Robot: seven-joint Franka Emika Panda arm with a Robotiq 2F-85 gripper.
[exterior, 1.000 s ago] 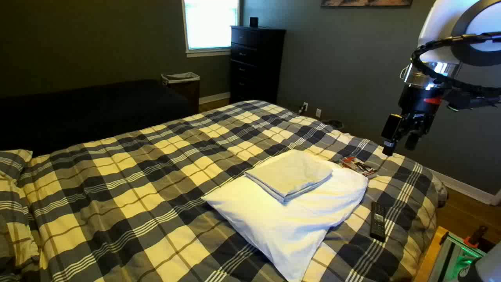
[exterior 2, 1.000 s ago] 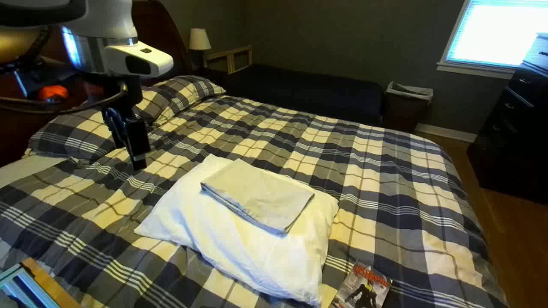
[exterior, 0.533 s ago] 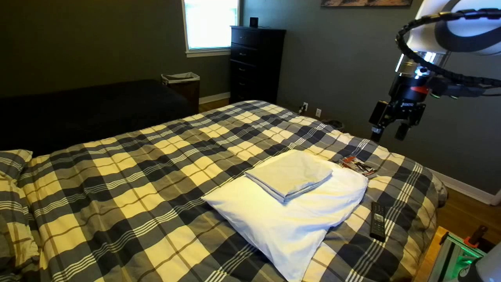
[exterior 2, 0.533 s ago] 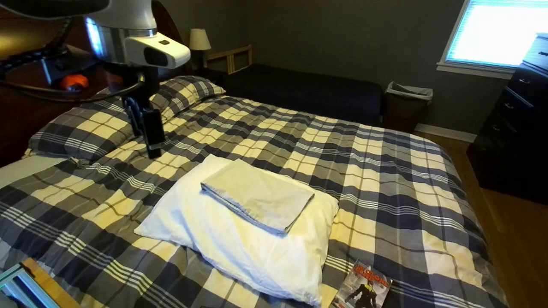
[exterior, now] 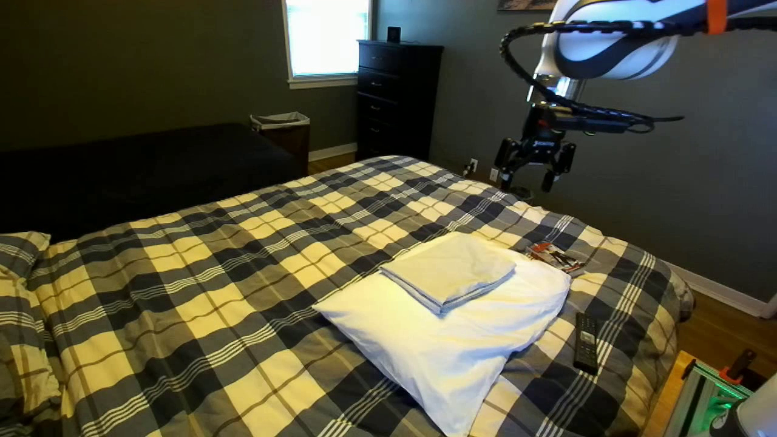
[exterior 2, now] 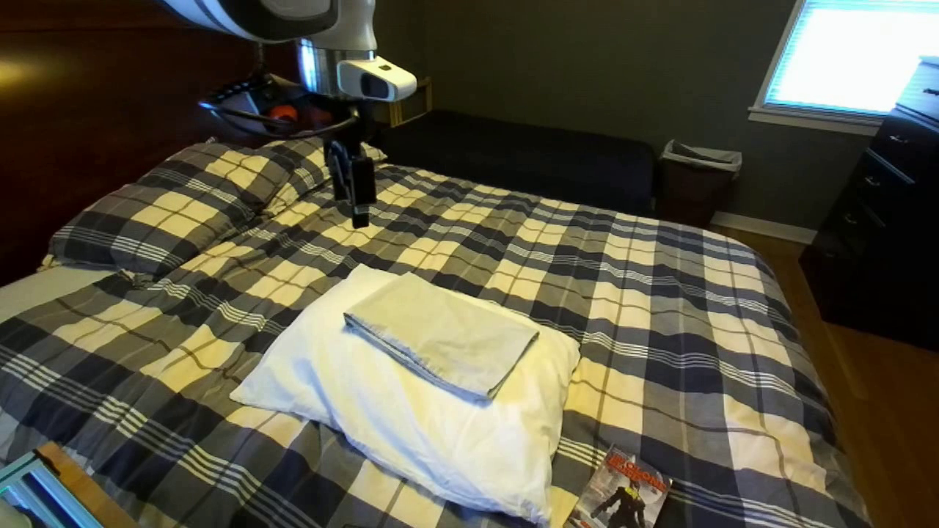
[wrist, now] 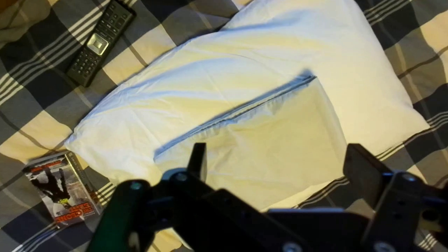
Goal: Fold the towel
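The towel is a folded grey-beige cloth lying flat on a white pillow; it shows in both exterior views [exterior: 449,270] [exterior 2: 444,334] and in the wrist view [wrist: 273,147]. Its layered edge with thin bluish folds faces the upper left in the wrist view. My gripper [exterior: 527,182] is open and empty, hanging well above the bed with its fingers pointing down; it also shows in an exterior view [exterior 2: 359,213]. In the wrist view my fingertips [wrist: 276,150] are wide apart, with the towel visible below and between them. The gripper's fingers hide the towel's lower left part there.
The white pillow [exterior: 419,352] lies on a plaid bedspread [exterior: 255,267]. A black remote [exterior: 586,343] and a DVD case [exterior 2: 623,491] lie beside the pillow. Plaid pillows [exterior 2: 161,205] are at the headboard. A dark dresser [exterior: 397,97] and a hamper [exterior: 282,133] stand beyond the bed.
My arm has swung across above the bed, moving left and up in an exterior view and right and up in both pictures' depth toward the pillow's far side. The towel has not moved.
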